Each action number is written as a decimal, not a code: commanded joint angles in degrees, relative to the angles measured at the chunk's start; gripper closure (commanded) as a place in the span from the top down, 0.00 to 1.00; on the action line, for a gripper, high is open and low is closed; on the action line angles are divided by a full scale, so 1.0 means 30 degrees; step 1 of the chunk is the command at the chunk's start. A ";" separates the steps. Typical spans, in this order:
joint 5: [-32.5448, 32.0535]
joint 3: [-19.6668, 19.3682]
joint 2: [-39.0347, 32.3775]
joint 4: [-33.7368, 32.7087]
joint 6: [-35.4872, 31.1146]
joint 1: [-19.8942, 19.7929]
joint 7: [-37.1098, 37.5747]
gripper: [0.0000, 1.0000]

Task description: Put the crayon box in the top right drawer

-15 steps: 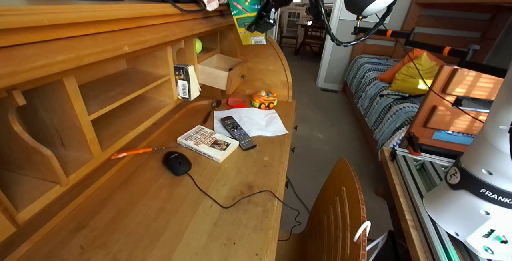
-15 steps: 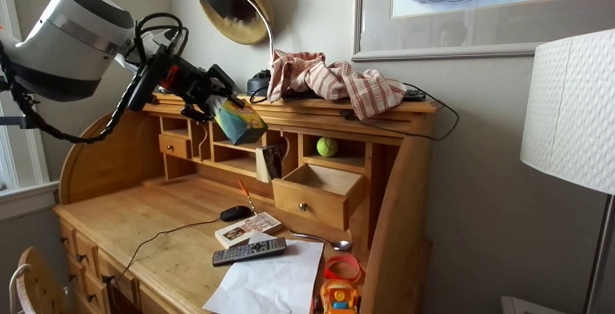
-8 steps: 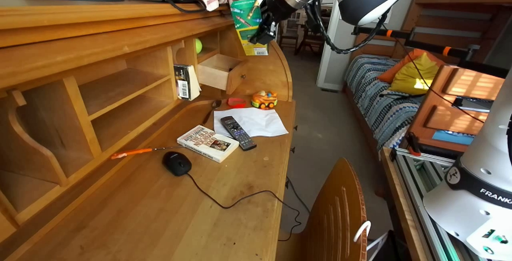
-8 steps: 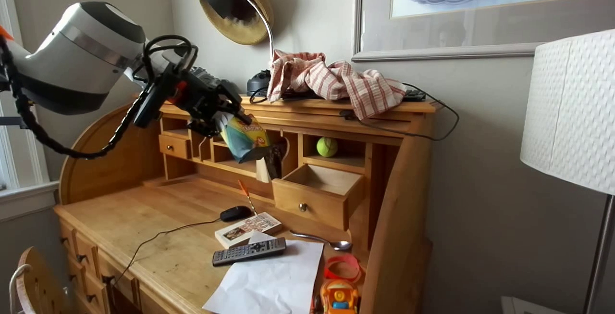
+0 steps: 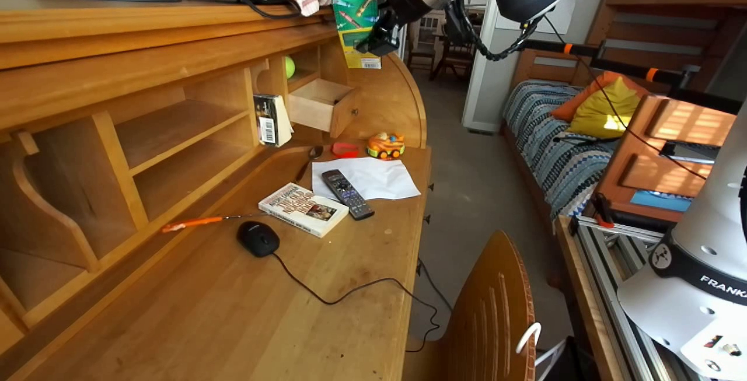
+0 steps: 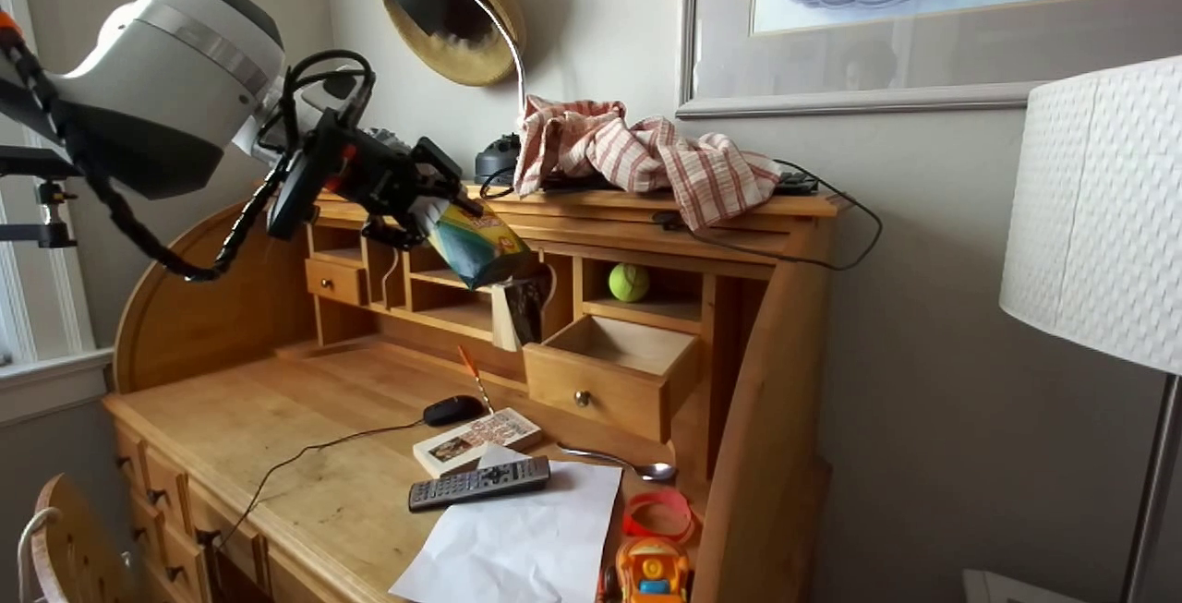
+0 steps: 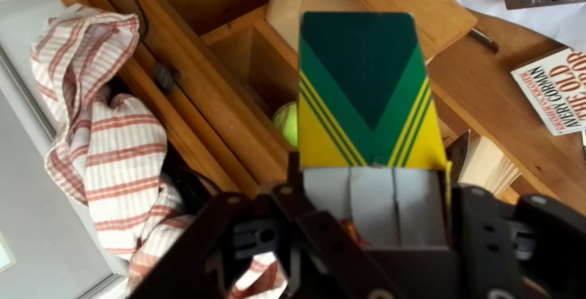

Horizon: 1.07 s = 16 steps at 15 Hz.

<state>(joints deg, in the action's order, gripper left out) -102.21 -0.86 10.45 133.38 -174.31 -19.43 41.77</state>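
In an exterior view we're just over one end of the desk [image 5: 233, 311], looking down along its length, desk filling the foreground, robot base [image 5: 694, 305] close at right, bed [image 5: 537, 130] well beyond. And in an exterior view near the opposite end, farther back, we face the desk's front and the wall [image 6: 910, 335] at a slant, a lampshade [image 6: 1099, 215] crowding in at right. Both exterior views take in the desk and the arm [image 6: 152, 86]. Now the wrist view, tight in, peering down past the gripper [image 7: 373, 179], with the crayon box [image 7: 366, 93] looming just ahead! Open drawer [image 6: 609, 386], ball [image 6: 629, 282], cloth [image 6: 646, 150]: all three views share those.
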 commanded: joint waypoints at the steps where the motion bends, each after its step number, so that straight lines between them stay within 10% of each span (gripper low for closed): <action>1: -0.2965 -0.0338 -0.1078 -0.1369 0.0124 0.0113 0.3166 0.34; 2: -0.1730 -0.0115 -0.0243 -0.0522 0.0023 0.0006 0.1780 0.34; 3: -0.1853 -0.0157 -0.0387 -0.0599 0.0026 -0.0003 0.1965 0.59; 6: -0.1842 -0.0108 -0.0459 -0.0558 0.0026 0.0012 0.1953 0.59; 7: -0.1841 -0.0103 -0.0461 -0.0557 0.0026 0.0012 0.1953 0.34; 16: -0.9092 -0.0751 -0.3055 -0.3368 -0.0088 0.0940 0.9909 0.34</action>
<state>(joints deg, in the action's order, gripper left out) -123.81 -2.30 4.59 126.19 -176.86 -17.42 64.87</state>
